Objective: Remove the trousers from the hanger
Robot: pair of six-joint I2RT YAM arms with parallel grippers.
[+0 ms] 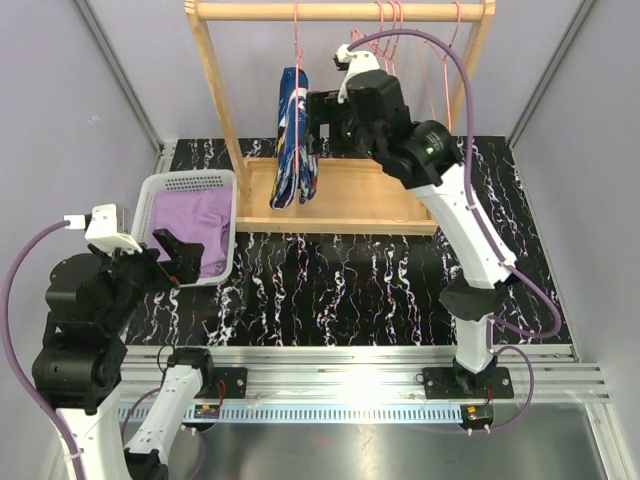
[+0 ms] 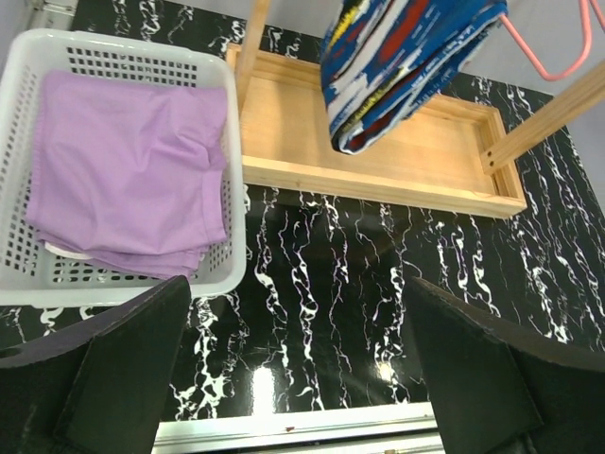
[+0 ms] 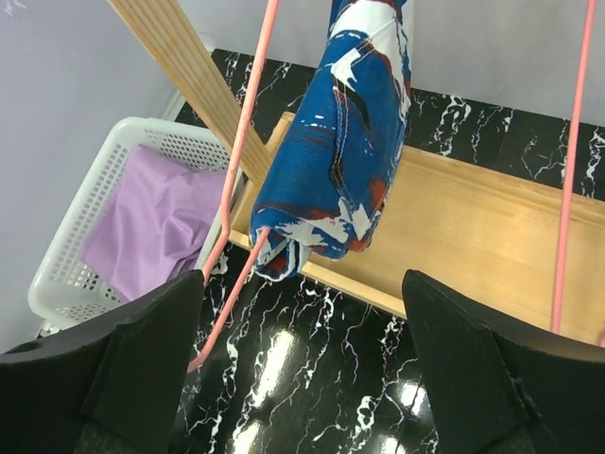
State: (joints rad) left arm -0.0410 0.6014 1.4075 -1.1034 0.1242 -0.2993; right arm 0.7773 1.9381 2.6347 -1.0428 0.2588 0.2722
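Blue trousers (image 1: pixel 294 135) are up on the rack (image 1: pixel 340 11), folded over a pink hanger (image 1: pixel 297 40), their lower end dangling above the rack's wooden tray (image 1: pixel 360 200). Not off yet! The right tool (image 1: pixel 316 125) is reaching in at the rack, just beside the cloth on its right. From the right wrist, that tool (image 3: pixel 302 284) stands spread wide, fingers (image 3: pixel 142 350) far apart and nothing caught between them. The splashed blue trousers (image 3: pixel 336 142) hang ahead of it, with the hanger wire (image 3: pixel 241 161) running into the fold. Whether a finger brushes the cloth, I cannot tell. More pink hangers (image 1: pixel 390 25) hang bare further right on the rail.

Over to the left: the purple trousers (image 1: pixel 195 225) lie crumpled in the white basket (image 1: pixel 190 182), which sits on the black marbled table (image 1: pixel 380 290) left of the tray. The left tool (image 1: pixel 178 258) hovers by the basket's near right corner. From the left wrist it (image 2: pixel 298 312) is also spread wide and holding nothing, with the basket (image 2: pixel 227 274) and purple trousers (image 2: pixel 128 170) below and to its left.
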